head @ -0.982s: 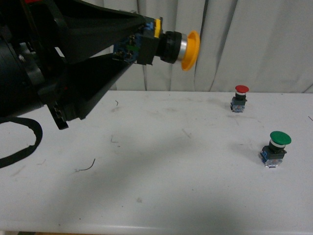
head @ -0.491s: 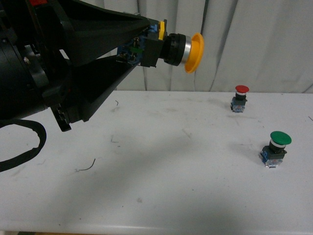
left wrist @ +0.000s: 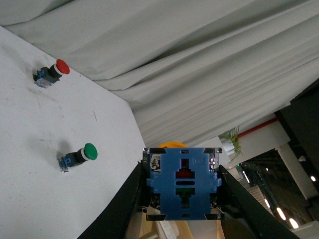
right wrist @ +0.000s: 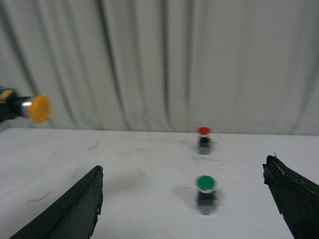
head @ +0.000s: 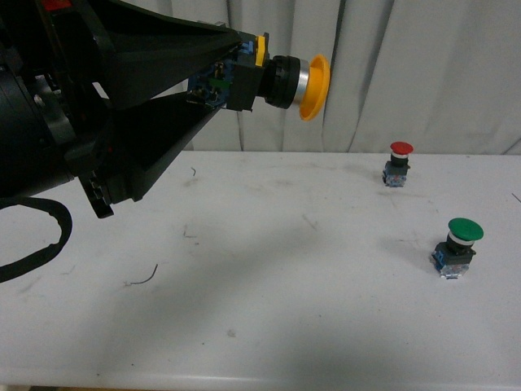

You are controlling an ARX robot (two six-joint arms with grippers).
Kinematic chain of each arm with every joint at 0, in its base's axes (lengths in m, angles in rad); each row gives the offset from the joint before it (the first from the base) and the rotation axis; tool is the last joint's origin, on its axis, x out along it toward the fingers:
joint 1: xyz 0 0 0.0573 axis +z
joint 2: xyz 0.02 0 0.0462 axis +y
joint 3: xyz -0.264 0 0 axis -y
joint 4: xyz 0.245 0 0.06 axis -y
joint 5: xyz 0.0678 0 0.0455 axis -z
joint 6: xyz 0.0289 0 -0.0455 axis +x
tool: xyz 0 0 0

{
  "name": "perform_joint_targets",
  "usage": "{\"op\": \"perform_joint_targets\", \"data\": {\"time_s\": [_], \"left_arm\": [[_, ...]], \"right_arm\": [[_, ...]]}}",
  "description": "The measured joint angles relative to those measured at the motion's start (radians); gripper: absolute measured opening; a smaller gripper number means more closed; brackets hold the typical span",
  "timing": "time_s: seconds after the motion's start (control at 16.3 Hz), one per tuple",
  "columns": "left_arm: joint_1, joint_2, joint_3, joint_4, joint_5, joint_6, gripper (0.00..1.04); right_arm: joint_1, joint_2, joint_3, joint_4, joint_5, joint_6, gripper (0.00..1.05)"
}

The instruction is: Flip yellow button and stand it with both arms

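Note:
My left gripper [head: 220,81] is shut on the yellow button [head: 286,81] and holds it high above the table, lying sideways with its yellow cap pointing right. In the left wrist view the button's blue contact block [left wrist: 182,183] fills the gap between my fingers, with a sliver of yellow cap above it. In the right wrist view the yellow button [right wrist: 35,108] shows at the far left, in the air. My right gripper [right wrist: 185,199] is open and empty, its fingers wide apart above the table; it is not in the front view.
A red-capped button [head: 399,164] stands at the back right of the white table [head: 269,309]. A green-capped button [head: 457,246] stands nearer, at the right. Grey curtains hang behind the table. A thin wire scrap [head: 143,278] lies at the left.
My left gripper with the yellow button shifted slightly right and then back left, staying at about the same height. The red and green buttons have not moved.

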Motion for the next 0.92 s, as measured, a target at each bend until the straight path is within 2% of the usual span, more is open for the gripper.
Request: {"op": "perform_joint_targets", "data": {"time_s": [0.06, 0.18, 0.31, 0.43, 0.49, 0.61, 0.68, 0.74, 0.92], "left_arm": [[0.005, 0.0, 0.0, 0.0, 0.0, 0.0, 0.36], [0.011, 0.0, 0.0, -0.001, -0.002, 0.0, 0.36], [0.011, 0.0, 0.0, 0.0, -0.002, 0.0, 0.36], [0.016, 0.0, 0.0, 0.0, -0.001, 0.0, 0.36], [0.039, 0.016, 0.0, 0.001, 0.006, 0.0, 0.36], [0.07, 0.051, 0.006, 0.0, 0.021, -0.01, 0.36], [0.085, 0.065, 0.012, -0.001, 0.029, -0.018, 0.36], [0.095, 0.077, 0.02, 0.0, 0.034, -0.027, 0.36], [0.106, 0.096, 0.043, -0.001, 0.046, -0.039, 0.36]], "right_arm": [[0.035, 0.137, 0.0, 0.137, -0.074, 0.022, 0.98], [0.091, 0.444, 0.018, 0.444, -0.045, 0.052, 0.98], [0.146, 0.806, 0.171, 0.727, -0.002, 0.071, 0.98], [0.186, 1.067, 0.37, 0.78, 0.031, 0.086, 0.98], [0.214, 1.268, 0.552, 0.718, 0.068, 0.084, 0.98], [0.233, 1.361, 0.692, 0.666, 0.083, 0.085, 0.98], [0.234, 1.361, 0.721, 0.651, 0.051, 0.123, 0.98], [0.23, 1.363, 0.724, 0.668, -0.031, 0.216, 0.98], [0.199, 1.471, 0.669, 0.93, -0.289, 0.565, 0.98]]}}
